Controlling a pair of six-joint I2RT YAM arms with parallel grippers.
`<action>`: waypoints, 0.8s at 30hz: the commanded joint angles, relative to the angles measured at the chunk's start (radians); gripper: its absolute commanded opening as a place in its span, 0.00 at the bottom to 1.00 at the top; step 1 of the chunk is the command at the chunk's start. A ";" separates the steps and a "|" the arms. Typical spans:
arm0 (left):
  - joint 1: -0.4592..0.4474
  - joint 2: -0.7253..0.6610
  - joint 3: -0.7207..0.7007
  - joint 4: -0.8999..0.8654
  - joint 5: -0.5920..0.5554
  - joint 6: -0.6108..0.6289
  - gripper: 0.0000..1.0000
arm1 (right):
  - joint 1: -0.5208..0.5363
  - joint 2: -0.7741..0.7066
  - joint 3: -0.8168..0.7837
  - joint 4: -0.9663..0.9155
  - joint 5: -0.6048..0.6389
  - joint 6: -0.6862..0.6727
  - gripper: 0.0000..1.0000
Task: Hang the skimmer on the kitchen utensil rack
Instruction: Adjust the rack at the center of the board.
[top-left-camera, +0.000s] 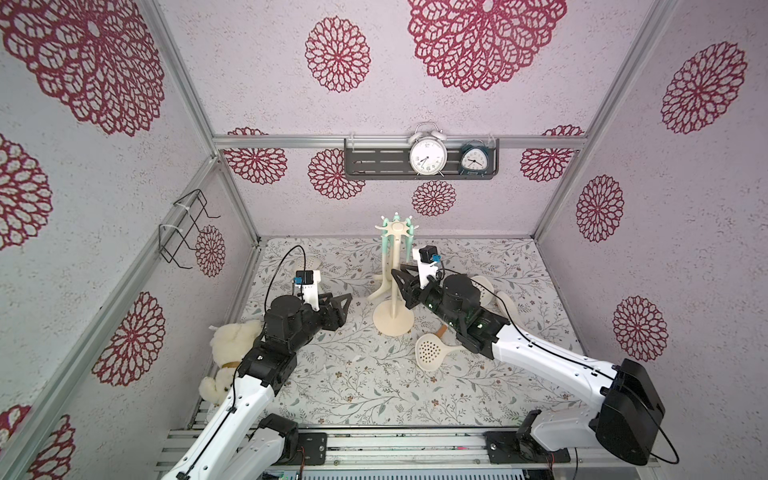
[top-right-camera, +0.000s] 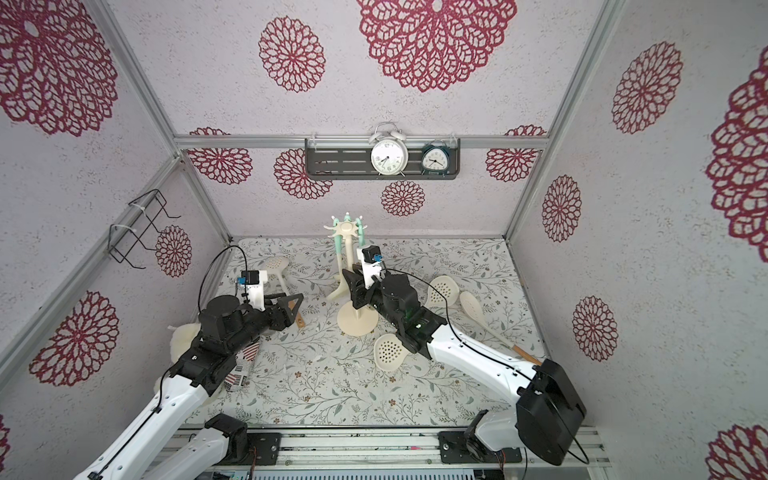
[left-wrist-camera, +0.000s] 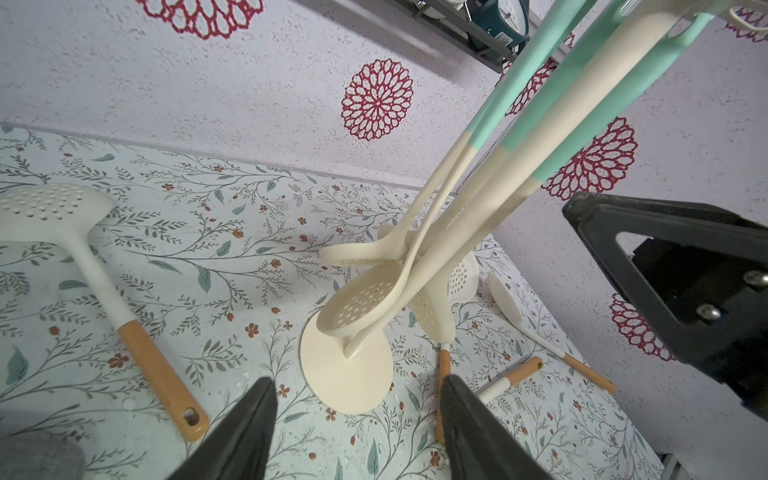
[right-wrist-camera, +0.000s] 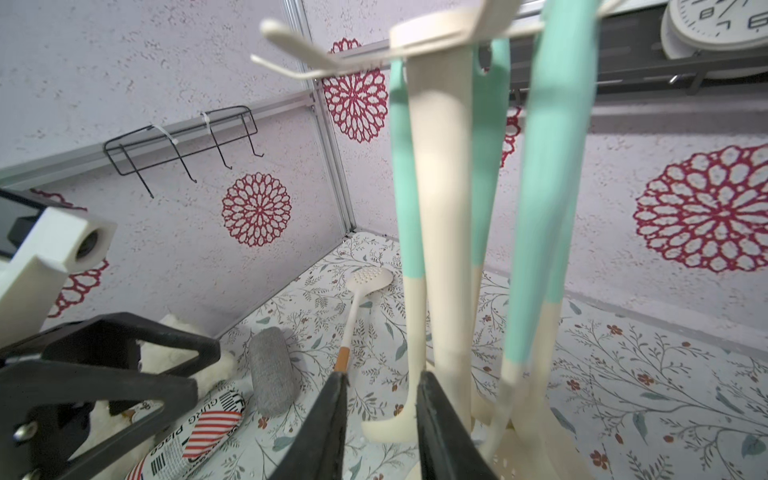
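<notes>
The cream kitchen utensil rack (top-left-camera: 394, 320) stands mid-table, and its hook crown (right-wrist-camera: 432, 33) carries several teal-handled skimmers (left-wrist-camera: 361, 299). More skimmers with orange handles lie flat. One skimmer (top-left-camera: 432, 353) lies by the rack's base under my right arm. Another skimmer (left-wrist-camera: 54, 208) lies at the far left. My right gripper (top-left-camera: 402, 286) sits right beside the rack's pole (right-wrist-camera: 440, 208). In the right wrist view the right gripper (right-wrist-camera: 382, 376) shows a narrow gap with nothing in it. My left gripper (top-left-camera: 343, 307) hovers left of the base, and in its wrist view the left gripper (left-wrist-camera: 356, 380) is open and empty.
One more skimmer and a solid spoon lie right of the rack, behind my right arm. A plush toy (top-left-camera: 232, 336), a grey pouch (right-wrist-camera: 272, 374) and a striped can (top-right-camera: 243, 365) lie near my left arm. A dark grey shelf (top-left-camera: 374, 164) with two clocks and a black wire rack (top-left-camera: 185, 228) hang on the walls.
</notes>
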 joint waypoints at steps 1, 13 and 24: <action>0.008 -0.014 -0.005 -0.026 0.030 -0.006 0.66 | -0.001 0.023 0.048 0.079 0.037 -0.015 0.31; 0.015 -0.034 -0.012 -0.057 0.007 0.009 0.65 | -0.020 0.063 0.074 0.087 0.134 -0.012 0.43; 0.020 -0.030 -0.004 -0.079 -0.033 0.001 0.63 | -0.066 0.136 0.125 0.088 0.087 -0.013 0.43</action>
